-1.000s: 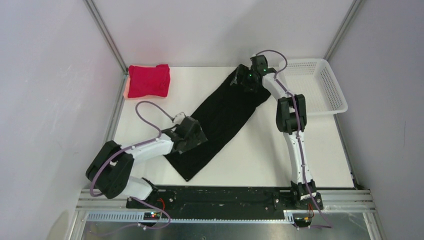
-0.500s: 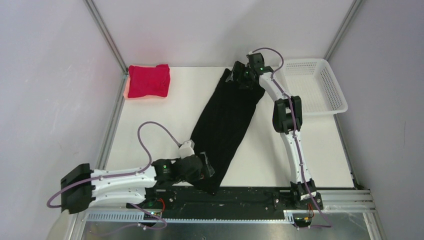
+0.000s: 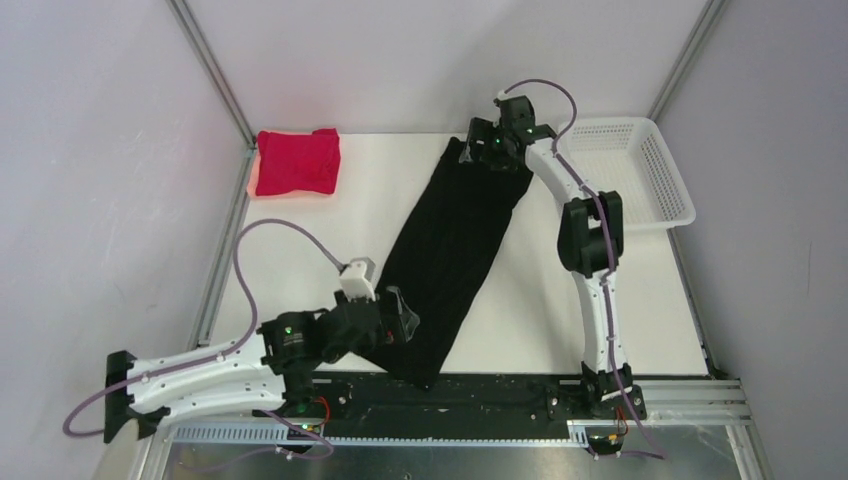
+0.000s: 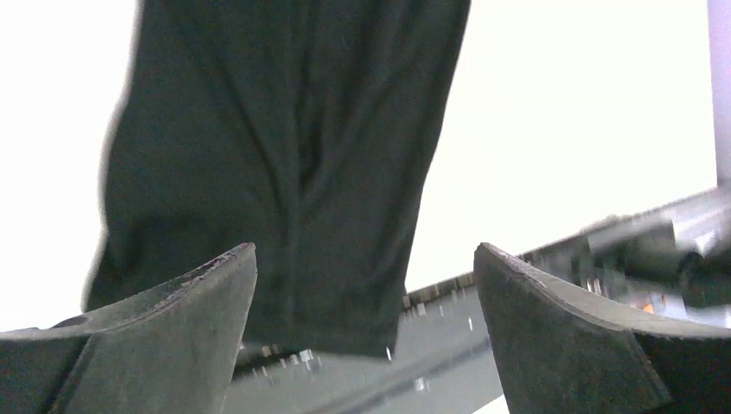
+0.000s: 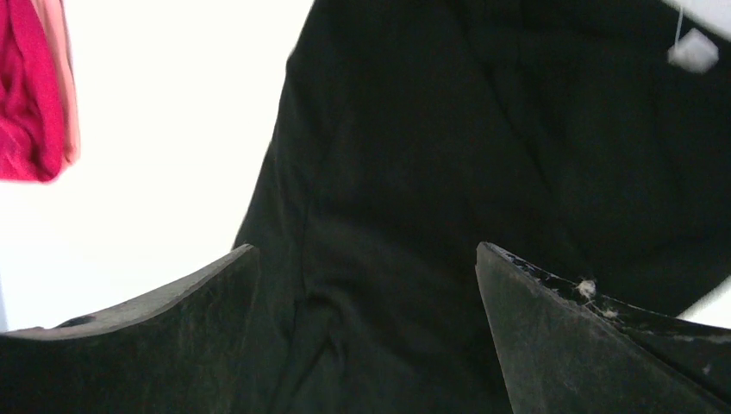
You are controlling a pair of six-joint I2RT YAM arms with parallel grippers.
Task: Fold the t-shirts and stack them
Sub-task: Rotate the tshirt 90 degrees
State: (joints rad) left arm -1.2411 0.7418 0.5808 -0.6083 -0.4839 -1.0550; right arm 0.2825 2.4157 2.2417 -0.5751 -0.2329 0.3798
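Note:
The black t-shirt (image 3: 455,240) lies as a long strip from the far middle of the table to the near edge, its near end hanging over the front rail. My left gripper (image 3: 395,325) is open just above that near end; the cloth (image 4: 284,164) shows between and beyond its fingers. My right gripper (image 3: 488,160) is open over the far end of the black shirt (image 5: 448,172), not holding it. The red t-shirt (image 3: 297,162) lies folded at the far left corner; its edge shows in the right wrist view (image 5: 34,86).
A white mesh basket (image 3: 640,175) stands at the far right of the table. The black front rail (image 3: 480,390) runs along the near edge. Grey walls enclose the table on three sides.
The left arm swung from mid-table to the near edge, dragging the shirt's near end over the rail, and its gripper now stands open. The right gripper lifted slightly at the far end.

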